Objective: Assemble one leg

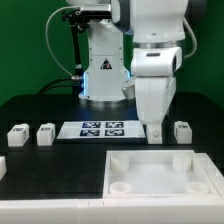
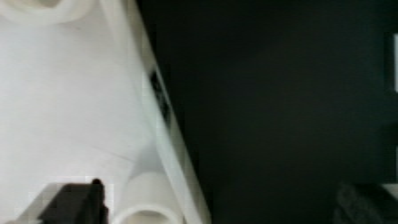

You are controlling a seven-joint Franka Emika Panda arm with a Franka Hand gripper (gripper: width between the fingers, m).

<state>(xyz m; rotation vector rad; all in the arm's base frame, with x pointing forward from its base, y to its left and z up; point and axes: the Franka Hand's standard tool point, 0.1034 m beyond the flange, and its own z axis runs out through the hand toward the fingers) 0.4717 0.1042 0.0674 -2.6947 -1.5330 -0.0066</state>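
Small stubby white leg [image 1: 181,130], black-and-white marked

No readable text; triangle sign [image 1: 103,68] on robot base [image 1: 92,88].

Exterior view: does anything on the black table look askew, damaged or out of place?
Nothing stands out. Three small white tagged plastic blocks lie on their sides, apart, and the large white tray-like part and the marker board lie flat.
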